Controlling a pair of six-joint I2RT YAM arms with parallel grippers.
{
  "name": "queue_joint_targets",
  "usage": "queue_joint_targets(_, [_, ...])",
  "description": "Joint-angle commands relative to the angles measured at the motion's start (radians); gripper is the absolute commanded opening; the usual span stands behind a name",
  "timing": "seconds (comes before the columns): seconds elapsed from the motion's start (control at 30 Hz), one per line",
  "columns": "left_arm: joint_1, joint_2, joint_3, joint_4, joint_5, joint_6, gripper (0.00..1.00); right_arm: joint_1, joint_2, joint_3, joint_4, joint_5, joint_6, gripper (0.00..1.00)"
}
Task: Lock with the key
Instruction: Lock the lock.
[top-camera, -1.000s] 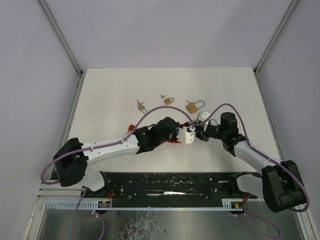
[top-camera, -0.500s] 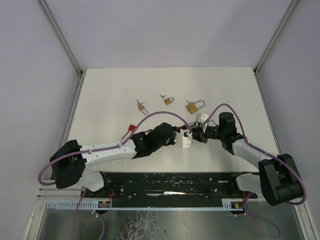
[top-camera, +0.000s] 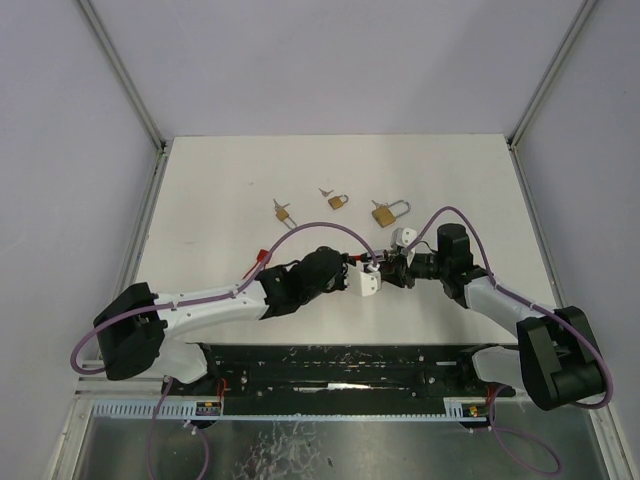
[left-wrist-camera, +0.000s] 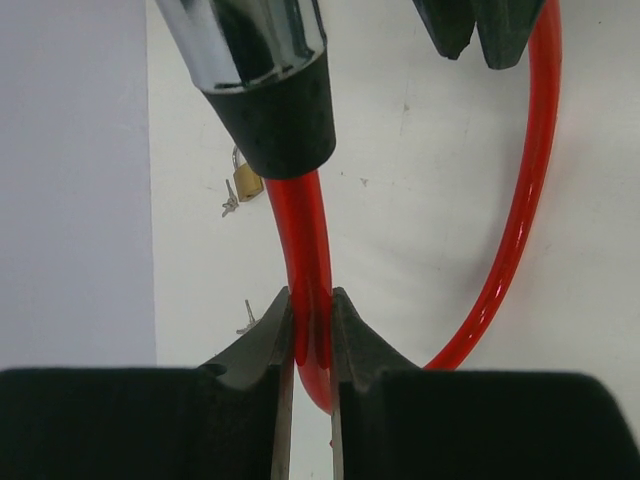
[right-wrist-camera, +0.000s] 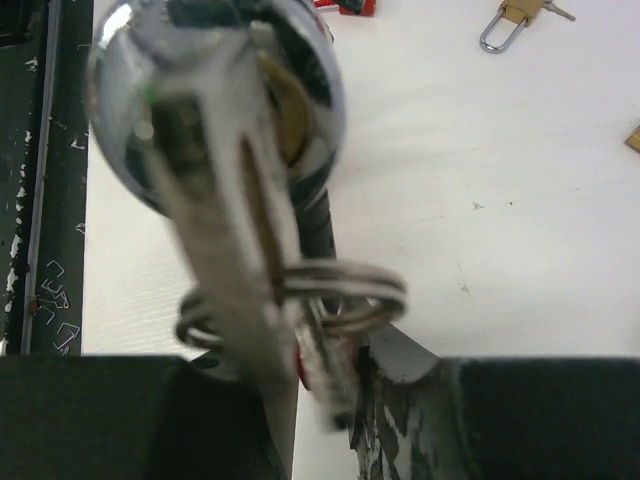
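Observation:
The lock is a red cable (left-wrist-camera: 308, 240) that ends in a chrome cylinder (left-wrist-camera: 255, 40) with a black collar. My left gripper (left-wrist-camera: 312, 335) is shut on the cable just below that collar, and the cable loops away to the right. In the right wrist view the key (right-wrist-camera: 235, 300) sticks out of the cylinder's face (right-wrist-camera: 215, 90), with a key ring (right-wrist-camera: 340, 290) and a second key hanging from it. My right gripper (right-wrist-camera: 320, 420) is round the key's head. The key lies against the left finger and a slit of table shows beside the right one. From above both grippers (top-camera: 375, 270) meet mid-table.
Three small brass padlocks with keys lie beyond the grippers: left (top-camera: 283, 212), middle (top-camera: 338, 201), right (top-camera: 385, 213). A red piece (top-camera: 262, 256) lies just beyond the left arm. The black rail (top-camera: 340, 370) runs along the near edge of the table.
The left arm has carried the lock a little back and left. The right gripper's jaws have widened slightly round the key.

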Motion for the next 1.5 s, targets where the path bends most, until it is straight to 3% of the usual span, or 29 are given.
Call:
queue_joint_targets(0.0, [0.020,-0.004,-0.019,-0.110,0.038,-0.042,0.00,-0.010,-0.004,0.053,0.014,-0.045,0.001,0.29])
queue_joint_targets(0.33, [0.055,-0.028,-0.033,-0.116,0.075,-0.078,0.00,-0.009,0.002,0.062,-0.017,-0.057,-0.002,0.37])
queue_joint_targets(0.7, [0.086,-0.023,-0.021,-0.141,0.124,-0.112,0.00,-0.010,0.008,0.078,-0.058,-0.079,-0.006,0.34])
queue_joint_targets(0.8, [0.093,-0.025,-0.018,-0.144,0.138,-0.118,0.00,-0.010,0.013,0.082,-0.060,-0.092,0.002,0.24])
queue_joint_targets(0.9, [0.095,-0.028,-0.013,-0.152,0.147,-0.117,0.00,-0.007,0.011,0.094,-0.067,-0.112,0.010,0.01])
queue_joint_targets(0.97, [0.094,-0.029,-0.006,-0.159,0.147,-0.109,0.00,0.009,-0.010,0.113,-0.083,-0.081,0.035,0.00])
queue_joint_targets(1.13, [0.095,-0.027,0.032,-0.202,0.130,-0.078,0.00,0.061,-0.069,0.224,-0.293,0.032,-0.025,0.00])
queue_joint_targets(1.33, [0.093,-0.039,0.052,-0.239,0.116,-0.047,0.00,0.075,0.007,0.399,-0.609,-0.014,-0.087,0.00])
queue_joint_targets(1.47, [0.093,-0.073,0.046,-0.244,0.106,-0.038,0.00,0.106,0.020,0.423,-0.534,0.347,0.031,0.00])
